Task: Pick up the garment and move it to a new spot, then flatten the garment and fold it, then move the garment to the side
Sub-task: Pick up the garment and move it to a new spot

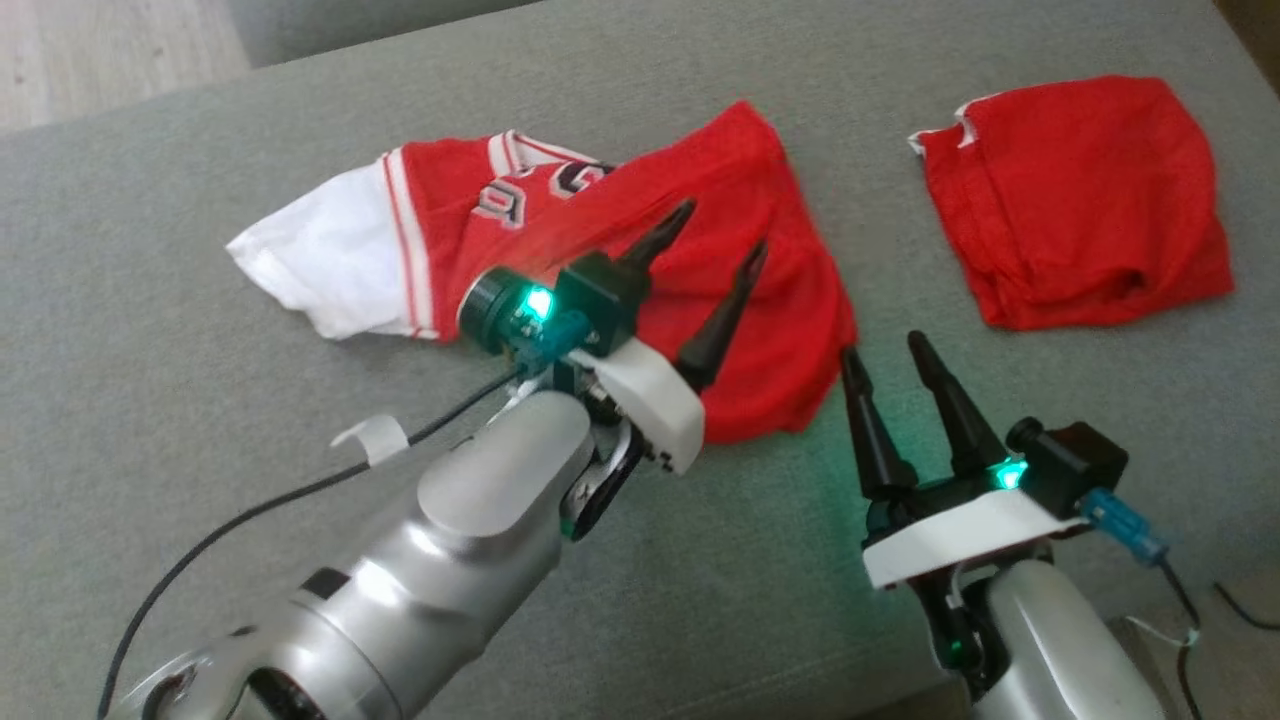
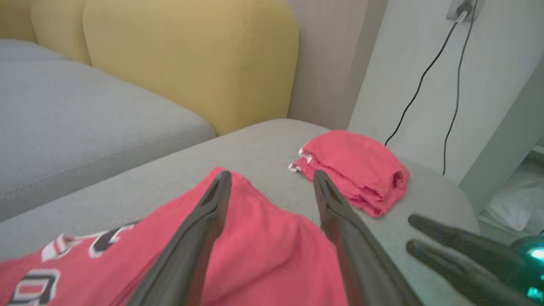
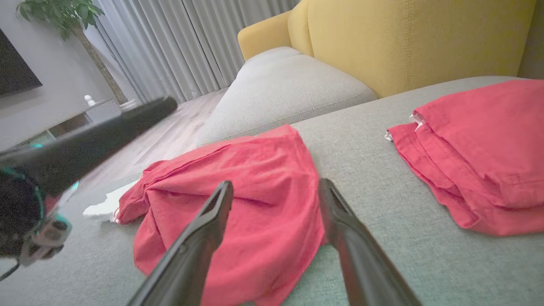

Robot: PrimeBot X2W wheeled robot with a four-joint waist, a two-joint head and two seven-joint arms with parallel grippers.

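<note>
A red garment (image 1: pixel 740 270) with white trim, white sleeve and black-and-white lettering lies rumpled on the grey cushion (image 1: pixel 200 420). It also appears in the left wrist view (image 2: pixel 263 250) and the right wrist view (image 3: pixel 255 204). My left gripper (image 1: pixel 722 228) hovers over its middle, open, with nothing between its fingers (image 2: pixel 199 229). My right gripper (image 1: pixel 885 355) is open too, just off the garment's lower right corner, its fingers (image 3: pixel 199 238) pointing at the cloth.
A second red garment (image 1: pixel 1080 200), folded, lies at the right of the cushion, also seen from the left wrist (image 2: pixel 357 170). A yellow sofa back (image 2: pixel 191 55) stands behind. Cables (image 2: pixel 425 72) hang on the wall. The cushion's front edge runs near my right arm.
</note>
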